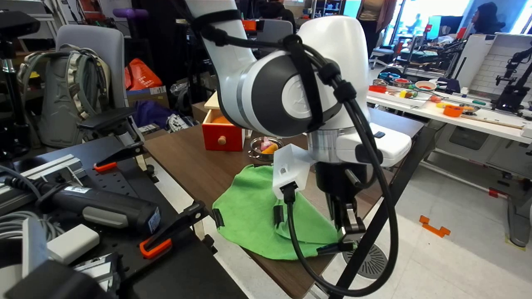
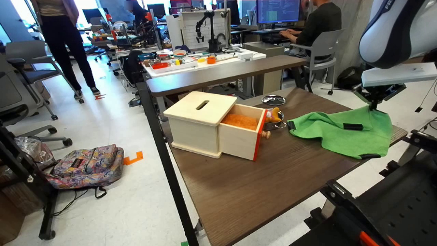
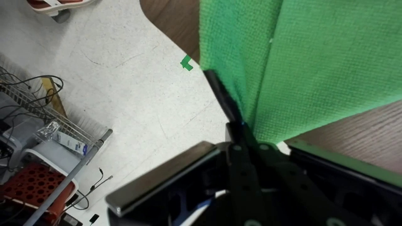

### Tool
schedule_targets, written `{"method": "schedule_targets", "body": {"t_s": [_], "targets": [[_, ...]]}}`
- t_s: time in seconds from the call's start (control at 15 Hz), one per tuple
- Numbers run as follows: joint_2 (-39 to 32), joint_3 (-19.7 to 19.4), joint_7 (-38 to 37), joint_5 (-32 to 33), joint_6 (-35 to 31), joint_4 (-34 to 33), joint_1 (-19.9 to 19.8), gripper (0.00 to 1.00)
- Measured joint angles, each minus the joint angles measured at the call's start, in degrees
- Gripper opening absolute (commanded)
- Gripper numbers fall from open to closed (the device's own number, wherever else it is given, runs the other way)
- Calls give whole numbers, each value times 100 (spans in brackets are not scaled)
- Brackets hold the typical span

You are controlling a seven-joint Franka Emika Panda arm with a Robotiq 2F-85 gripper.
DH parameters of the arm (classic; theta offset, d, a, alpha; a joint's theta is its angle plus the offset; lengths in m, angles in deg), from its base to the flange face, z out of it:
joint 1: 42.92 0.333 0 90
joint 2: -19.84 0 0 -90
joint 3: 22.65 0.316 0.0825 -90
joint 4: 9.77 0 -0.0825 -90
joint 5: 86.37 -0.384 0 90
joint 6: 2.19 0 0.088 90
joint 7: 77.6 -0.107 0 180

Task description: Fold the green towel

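Towel (image 2: 358, 140) of plain, bright lime-green cloth is lying rumpled on the brown wooden table (image 2: 259, 191), reaching its edge. The black metal gripper (image 2: 374, 105) is pinching a raised bit of the towel's side, with its fingers squeezed close together. In an exterior view, a round silver pot (image 2: 274, 125) is sitting just left of the towel, with orange and pink things (image 2: 273, 115) poking out. A shiny round lid (image 2: 273, 99) is lying on the far side of the pot. Farther left, a pale wooden box (image 2: 193, 136) is standing with its red-fronted drawer (image 2: 239, 141) sticking out toward the pot and fuzzy orange stuff (image 2: 240, 121) sitting inside. In an exterior view, a white boxy case (image 1: 287, 172) and a thick black cable (image 1: 391, 207) are hiding parts of the towel. To the left, a black clamp with orange ends (image 1: 176, 224) is resting.
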Motion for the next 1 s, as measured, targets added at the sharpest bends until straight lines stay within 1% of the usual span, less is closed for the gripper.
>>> {"method": "schedule_targets", "body": {"t_s": [0.33,0.53,0.67,0.87,1.0], "targets": [[715,-127,90,8,105,311,52,0],[1192,-232,107,120,300,575,260,0],[1430,-233,106,237,363,764,425,0],[1704,-143,102,438,351,1079,686,0],[1858,44,112,526,347,1276,769,0]]}}
